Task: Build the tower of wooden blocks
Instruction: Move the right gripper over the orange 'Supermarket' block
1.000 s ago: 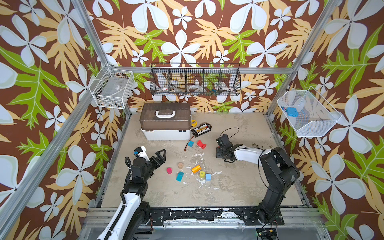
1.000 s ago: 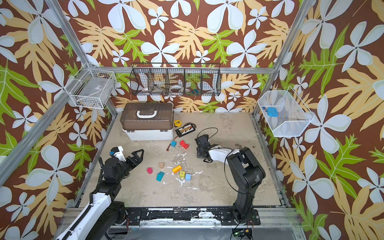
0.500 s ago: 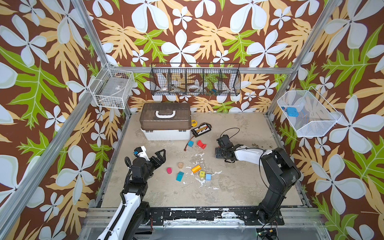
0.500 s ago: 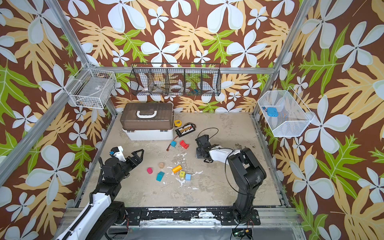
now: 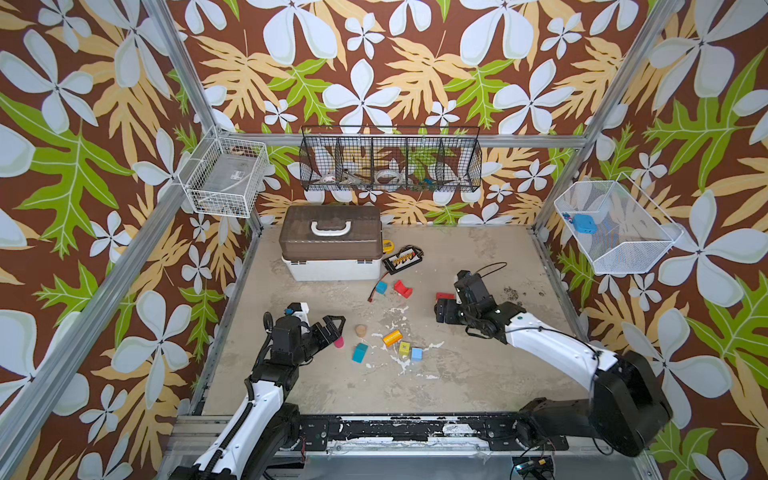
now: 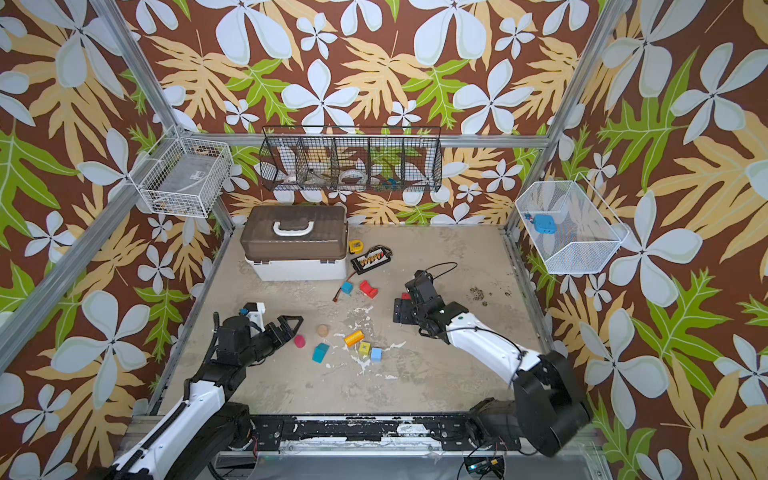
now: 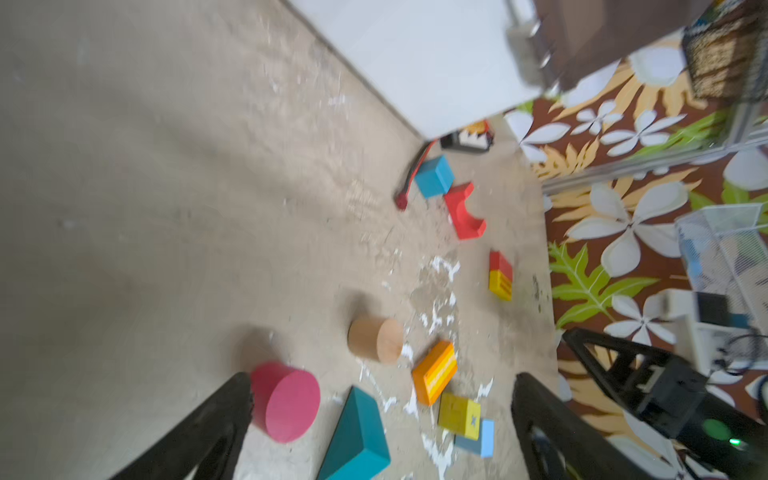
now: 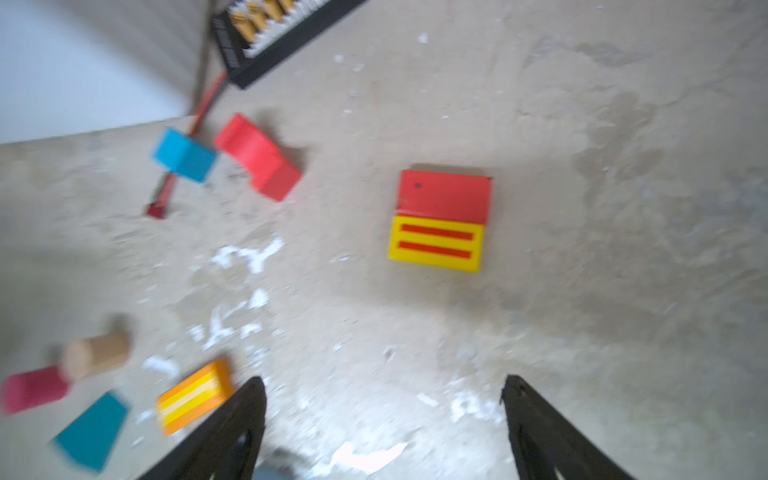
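Note:
The tower is a red block [image 8: 442,195] on a yellow striped block [image 8: 436,243], standing apart ahead of my open, empty right gripper [image 8: 382,386], which half hides it in both top views [image 5: 444,296]. My left gripper [image 7: 382,399] is open near the floor. A pink cylinder [image 7: 286,401] lies beside one fingertip, and a teal block [image 7: 357,436] lies beyond the jaws. Loose wood blocks nearby are a tan cylinder [image 5: 360,330], an orange bar [image 5: 392,337], a yellow cube [image 5: 404,348] and a light blue cube [image 5: 416,354]. Farther back lie a blue cube [image 5: 381,287] and a red arch [image 5: 402,289].
A brown-lidded white case [image 5: 332,245] stands at the back left. A black connector board [image 5: 403,259] with a red wire and a yellow tape measure [image 5: 387,246] lie beside it. Wire baskets hang on the walls. White flecks mark the floor.
The right gripper's jaws have spread wider beside the red-on-yellow stack. Both arms have shifted, and the blocks lie where they were.

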### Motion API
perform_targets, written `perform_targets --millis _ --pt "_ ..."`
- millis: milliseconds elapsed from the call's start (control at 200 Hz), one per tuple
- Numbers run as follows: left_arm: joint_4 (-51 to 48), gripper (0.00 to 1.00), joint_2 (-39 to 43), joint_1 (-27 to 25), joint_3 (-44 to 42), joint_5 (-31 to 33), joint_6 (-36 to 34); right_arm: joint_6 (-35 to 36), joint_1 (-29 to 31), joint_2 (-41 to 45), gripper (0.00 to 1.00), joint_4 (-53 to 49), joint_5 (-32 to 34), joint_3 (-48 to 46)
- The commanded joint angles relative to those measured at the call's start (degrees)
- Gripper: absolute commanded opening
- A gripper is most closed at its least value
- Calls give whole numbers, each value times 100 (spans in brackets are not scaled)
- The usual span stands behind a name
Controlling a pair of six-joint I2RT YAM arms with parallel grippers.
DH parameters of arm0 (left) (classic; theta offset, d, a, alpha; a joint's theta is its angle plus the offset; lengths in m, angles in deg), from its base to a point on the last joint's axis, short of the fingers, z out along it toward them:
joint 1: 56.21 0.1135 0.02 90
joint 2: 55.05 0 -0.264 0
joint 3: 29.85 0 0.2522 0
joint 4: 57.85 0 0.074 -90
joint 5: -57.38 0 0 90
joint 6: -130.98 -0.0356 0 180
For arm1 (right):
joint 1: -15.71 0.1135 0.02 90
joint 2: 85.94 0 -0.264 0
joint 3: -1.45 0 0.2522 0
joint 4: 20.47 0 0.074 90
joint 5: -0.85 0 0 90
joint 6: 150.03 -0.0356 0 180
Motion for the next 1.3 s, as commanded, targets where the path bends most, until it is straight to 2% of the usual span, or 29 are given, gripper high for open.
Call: perform_targets --millis 0,30,50,120,265,325,465,596,706,846,1076,1291 --pt "-444 97 -89 -20 136 1590 -616 -432 625 631 94 248 -211 -260" --pt "-925 98 -103 -22 323 2105 -586 -426 874 761 95 429 -90 -362" --pt "-1103 98 -91 -22 415 2231 -555 -420 1027 821 96 545 18 -435" --pt "-966 97 153 -22 360 2123 -626 -466 1238 815 98 859 273 -629" --pt "-1013 99 1373 -18 2 2477 -396 -267 1237 71 92 944 77 -248" --pt "-1100 100 2026 -23 -132 2455 -421 -179 1331 -272 88 852 -52 3" --pt "-1213 100 3378 -19 -393 2219 -465 -16 1858 -874 88 683 214 377" --pt "-1379 100 4075 -18 -469 2228 -457 46 2156 -1426 89 466 358 680" --pt "-1395 100 4127 -22 -476 2239 -449 24 2363 -1874 90 193 727 971" --pt "-1366 100 3778 -22 -427 2207 -422 -71 2459 -2308 90 -69 1112 1163" --pt "-1277 100 3245 -23 -354 2180 -422 -46 2579 -2700 90 -127 1145 1304" --pt "-1268 100 3302 -18 -365 2133 -422 -117 2593 -3124 89 -148 1305 1386"
